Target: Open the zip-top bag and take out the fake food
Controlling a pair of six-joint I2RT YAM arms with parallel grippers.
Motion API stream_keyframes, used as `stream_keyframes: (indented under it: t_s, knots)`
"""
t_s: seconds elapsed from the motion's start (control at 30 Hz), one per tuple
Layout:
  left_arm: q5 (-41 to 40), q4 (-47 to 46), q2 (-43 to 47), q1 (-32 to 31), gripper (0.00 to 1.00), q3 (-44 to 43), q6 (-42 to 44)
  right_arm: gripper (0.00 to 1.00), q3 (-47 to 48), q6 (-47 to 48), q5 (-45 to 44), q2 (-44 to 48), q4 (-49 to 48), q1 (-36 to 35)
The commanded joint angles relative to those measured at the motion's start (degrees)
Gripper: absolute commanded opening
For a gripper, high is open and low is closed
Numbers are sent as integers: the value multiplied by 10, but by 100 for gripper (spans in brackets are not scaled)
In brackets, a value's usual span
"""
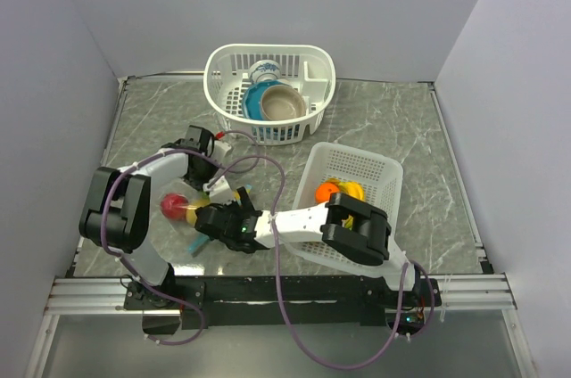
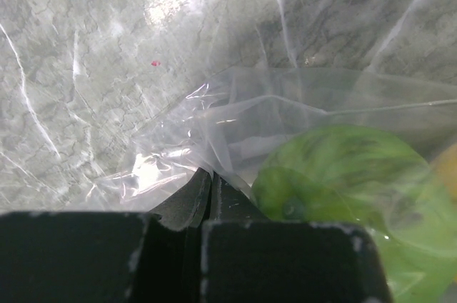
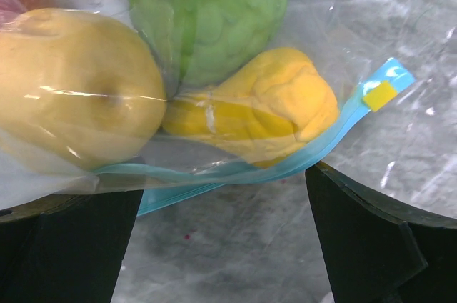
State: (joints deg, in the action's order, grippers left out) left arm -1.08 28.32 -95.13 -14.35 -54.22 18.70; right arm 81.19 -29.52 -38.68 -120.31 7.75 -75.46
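The zip-top bag [image 1: 189, 217] lies on the table between both grippers. It holds fake food: a red apple [image 1: 169, 207], a round yellow fruit [image 3: 71, 88], a green piece [image 3: 207, 10] and a yellow pepper [image 3: 250, 110]. My left gripper [image 1: 217, 184] is shut on the bag's clear plastic [image 2: 214, 124], with the green piece [image 2: 343, 174] just to the right of my left gripper [image 2: 208, 174]. My right gripper [image 3: 225, 196] is open, its jaws wide apart on either side of the teal zip strip [image 3: 214, 181]. A yellow tab [image 3: 379, 95] sits at the strip's end.
A white basket [image 1: 375, 173] at the right holds an orange and a yellow fruit [image 1: 339, 191]. A second white basket [image 1: 268, 61] at the back holds bowls and a cup. Grey walls stand on three sides.
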Motion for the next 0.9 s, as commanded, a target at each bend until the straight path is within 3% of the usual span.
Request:
stream_keyframes:
  t_s: [0.0, 0.3, 0.4, 0.5, 0.57, 0.7, 0.87]
  knots:
    - [105, 66, -37, -38, 1, 38, -1, 100, 68, 22, -9, -3, -90, 9]
    - [149, 114, -21, -41, 1, 27, 21, 100, 78, -35, -3, 10, -84, 13]
    - [172, 151, 6, -18, 20, -19, 13, 100, 61, -52, -14, 20, -82, 14]
    - [198, 179, 33, 31, 55, -90, 0, 100, 37, -76, -28, 31, -80, 15]
    - [230, 202, 47, 80, 96, -139, -12, 100, 29, -94, -36, 35, -60, 16]
    - [298, 253, 50, 163, 97, -179, -14, 99, 10, -129, -47, 39, -50, 21]
    - [322, 292, 64, 235, 97, -145, 13, 98, 13, -142, -53, 39, -43, 22]
